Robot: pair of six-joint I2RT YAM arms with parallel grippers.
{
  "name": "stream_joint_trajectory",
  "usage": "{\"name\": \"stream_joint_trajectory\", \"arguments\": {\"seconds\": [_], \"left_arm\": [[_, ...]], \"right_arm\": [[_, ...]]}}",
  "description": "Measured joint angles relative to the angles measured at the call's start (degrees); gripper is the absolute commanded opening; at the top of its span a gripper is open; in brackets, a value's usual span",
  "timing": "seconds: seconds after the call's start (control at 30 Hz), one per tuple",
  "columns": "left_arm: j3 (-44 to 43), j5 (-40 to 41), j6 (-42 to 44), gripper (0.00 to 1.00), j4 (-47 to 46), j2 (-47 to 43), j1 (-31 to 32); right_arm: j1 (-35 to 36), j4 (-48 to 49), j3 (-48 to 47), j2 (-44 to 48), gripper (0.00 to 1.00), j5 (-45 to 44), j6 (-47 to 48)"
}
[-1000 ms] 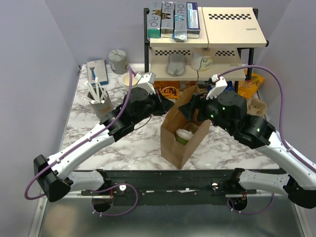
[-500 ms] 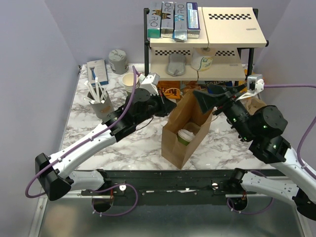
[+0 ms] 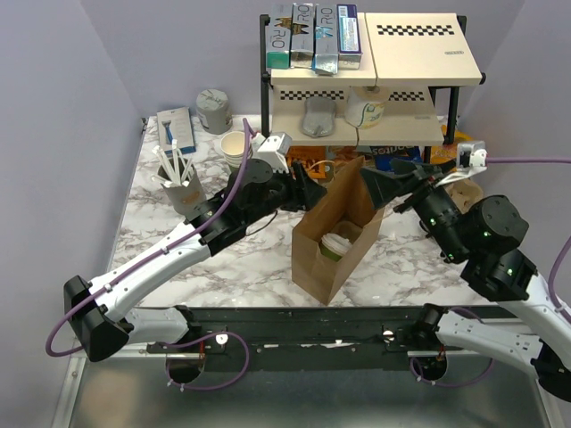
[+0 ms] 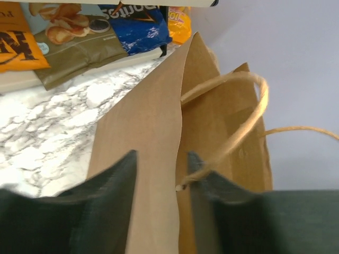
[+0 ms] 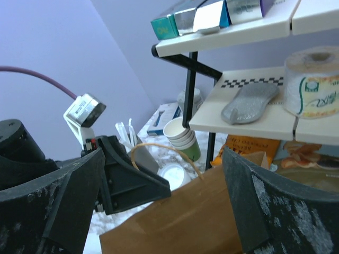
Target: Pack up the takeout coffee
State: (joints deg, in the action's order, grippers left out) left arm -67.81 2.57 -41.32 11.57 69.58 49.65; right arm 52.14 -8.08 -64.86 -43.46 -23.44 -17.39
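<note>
The takeout coffee (image 3: pixel 335 244), a small cup with a white lid, stands upright inside the open brown paper bag (image 3: pixel 317 263) at the table's middle. My left gripper (image 3: pixel 314 190) is at the bag's upper left rim. In the left wrist view its jaws (image 4: pixel 161 169) stand apart, with the bag's wall (image 4: pixel 153 137) and a twine handle (image 4: pixel 249 114) between them, not pinched. My right gripper (image 3: pixel 385 185) hovers above the bag's right rim, open wide and holding nothing. In the right wrist view the bag's top (image 5: pixel 201 222) and the left gripper (image 5: pixel 132 182) show beyond its fingers.
A shelf rack (image 3: pixel 375 80) with boxes and a paper roll (image 5: pixel 312 82) stands behind the bag. Snack bags (image 3: pixel 308 165) lie under it. A stack of lidless cups (image 3: pixel 234 147), a grey cup of white sticks (image 3: pixel 181 183) and a grey canister (image 3: pixel 214 110) sit at the back left.
My right gripper has risen out of the bag, swung up to the right and opened wider, leaving the cup inside. My left jaws have parted from the bag's rim.
</note>
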Motion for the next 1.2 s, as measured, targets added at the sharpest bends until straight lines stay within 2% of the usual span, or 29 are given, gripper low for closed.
{"name": "stream_joint_trajectory", "arguments": {"seconds": [0.03, 0.07, 0.17, 0.2, 0.47, 0.77, 0.97, 1.1, 1.2], "left_arm": [[0.0, 0.0, 0.0, 0.76, 0.2, 0.0, 0.0], [0.0, 0.0, 0.2, 0.85, 0.5, 0.0, 0.0], [0.0, 0.0, 0.8, 0.98, 0.9, 0.0, 0.0], [0.0, 0.0, 0.9, 0.99, 1.1, 0.0, 0.0], [-2.9, -1.4, 2.7, 0.99, 2.5, -0.9, 0.1], [-11.3, -1.7, 5.9, 0.99, 8.0, -5.3, 0.3], [-17.2, 3.6, 8.6, 0.99, 15.4, -9.1, 0.3], [-20.5, 12.1, 8.6, 0.99, 22.6, -11.2, -0.1], [-23.7, 17.2, 8.2, 0.99, 27.6, -10.2, -5.0]], "right_arm": [[0.0, -1.2, 0.0, 0.7, 1.00, 0.0, -0.4], [0.0, -2.4, 0.2, 1.6, 1.00, -0.1, -0.8], [0.0, -4.5, 0.8, 4.3, 1.00, -0.5, -1.8], [0.0, -5.3, 1.0, 5.3, 1.00, -0.9, -2.1], [0.0, -10.6, 1.1, 8.0, 1.00, -4.4, -2.6], [0.0, -17.6, 0.7, 9.7, 1.00, -8.0, -3.6], [0.0, -23.9, -0.4, 9.6, 1.00, -15.5, -4.9], [0.0, -27.3, -0.4, 11.0, 1.00, -21.7, -5.9], [0.0, -29.8, -0.5, 13.2, 1.00, -25.1, -6.6]]}}
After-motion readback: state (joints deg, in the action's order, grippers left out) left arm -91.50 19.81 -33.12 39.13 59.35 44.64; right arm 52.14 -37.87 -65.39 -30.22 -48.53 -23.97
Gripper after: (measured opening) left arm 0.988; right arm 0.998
